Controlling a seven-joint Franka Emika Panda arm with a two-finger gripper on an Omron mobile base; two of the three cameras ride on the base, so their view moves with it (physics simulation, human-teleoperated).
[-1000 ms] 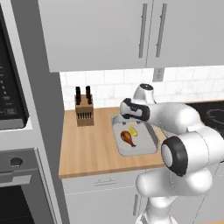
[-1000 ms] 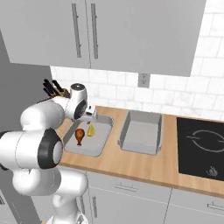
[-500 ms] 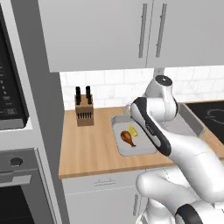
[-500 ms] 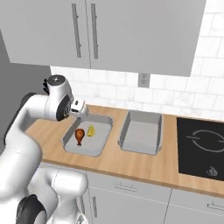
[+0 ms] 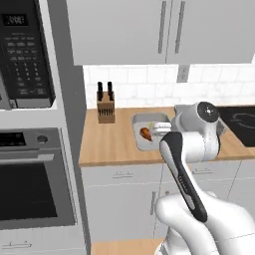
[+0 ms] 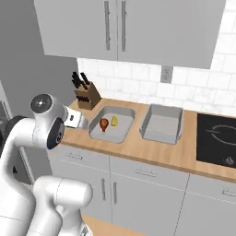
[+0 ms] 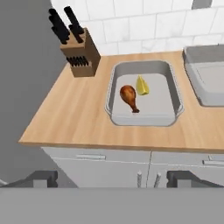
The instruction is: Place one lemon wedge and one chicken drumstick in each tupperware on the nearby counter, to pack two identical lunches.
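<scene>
Broadly, the worktop (image 6: 138, 150) carries two grey tupperware trays side by side. One tupperware (image 7: 168, 114) holds a chicken drumstick (image 7: 129, 96) with a lemon wedge (image 7: 142, 85) close beside it at two o'clock. Its neighbour (image 6: 161, 124) sits at three o'clock. A knife block (image 7: 78, 54) stands at ten o'clock. Off the worktop's front edge, the hand (image 7: 113, 178) is spread wide, gripping nothing.

light: bright, even, diffuse, no visible source | shadows: faint, soft inside the tupperware (image 7: 144, 114) and under the upper cabinets (image 6: 138, 27) | glare: none (matte rendered surfaces) | sharpness: slightly soft, coarse resolution | distortion: none evident
</scene>
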